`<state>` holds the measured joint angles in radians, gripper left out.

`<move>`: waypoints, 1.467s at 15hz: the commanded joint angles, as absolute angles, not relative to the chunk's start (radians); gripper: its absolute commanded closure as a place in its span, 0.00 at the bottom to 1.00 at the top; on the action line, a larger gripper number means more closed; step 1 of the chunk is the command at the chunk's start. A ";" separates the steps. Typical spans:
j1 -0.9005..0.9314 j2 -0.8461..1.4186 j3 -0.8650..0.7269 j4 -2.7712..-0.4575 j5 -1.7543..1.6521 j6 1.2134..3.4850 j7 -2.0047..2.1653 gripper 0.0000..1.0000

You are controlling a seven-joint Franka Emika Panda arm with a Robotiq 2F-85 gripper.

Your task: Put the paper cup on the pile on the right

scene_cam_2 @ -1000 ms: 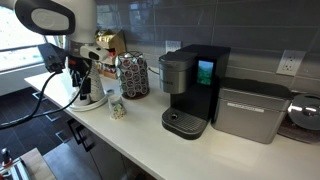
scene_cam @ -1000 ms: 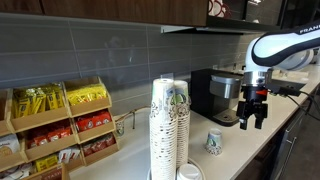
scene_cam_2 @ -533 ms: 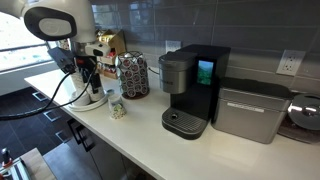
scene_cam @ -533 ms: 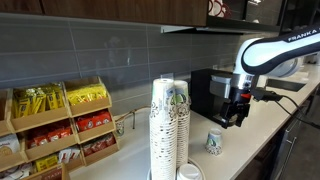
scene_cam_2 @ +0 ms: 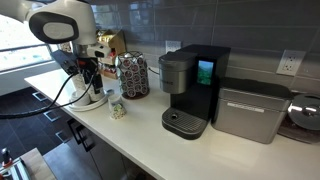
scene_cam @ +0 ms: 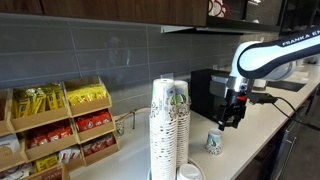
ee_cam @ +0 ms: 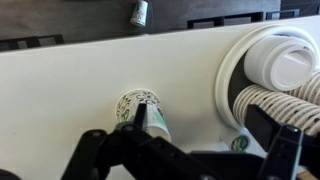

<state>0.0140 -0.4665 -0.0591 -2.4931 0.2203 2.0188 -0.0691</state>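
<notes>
The paper cup (scene_cam: 214,143) stands upside down on the white counter (scene_cam: 262,140), also in an exterior view (scene_cam_2: 118,108) and the wrist view (ee_cam: 140,110). My gripper (scene_cam: 230,117) hangs open just above and beside it, between it and the cup stacks. In the wrist view my gripper (ee_cam: 205,130) is open and empty. One finger (ee_cam: 140,122) overlaps the cup, the other (ee_cam: 272,128) is over the cup stacks (ee_cam: 280,100). The pile (scene_cam: 179,120), topped by a printed cup, stands next to a white-rimmed twin column (scene_cam: 160,120).
Snack racks (scene_cam: 60,120) stand along the wall. A pod carousel (scene_cam_2: 133,75), the black coffee machine (scene_cam_2: 190,90) and a grey appliance (scene_cam_2: 250,110) line the counter. A small pod (ee_cam: 239,143) lies by the stack holder. The counter's front edge is close.
My gripper has moved away from the counter's end toward the single paper cup and dropped slightly. The cup and stacks have not moved.
</notes>
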 commanded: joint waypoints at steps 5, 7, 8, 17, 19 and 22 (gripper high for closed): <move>0.013 -0.484 -0.031 -2.543 0.202 2.192 -0.069 0.00; 0.006 -0.481 -0.016 -2.558 0.173 2.259 -0.056 0.00; -0.001 -0.478 -0.005 -2.568 0.146 2.294 -0.047 0.00; 0.010 -0.466 -0.009 -2.557 0.101 2.320 -0.036 0.00; 0.010 -0.466 -0.009 -2.557 0.101 2.320 -0.036 0.00; 0.010 -0.466 -0.009 -2.557 0.101 2.320 -0.036 0.00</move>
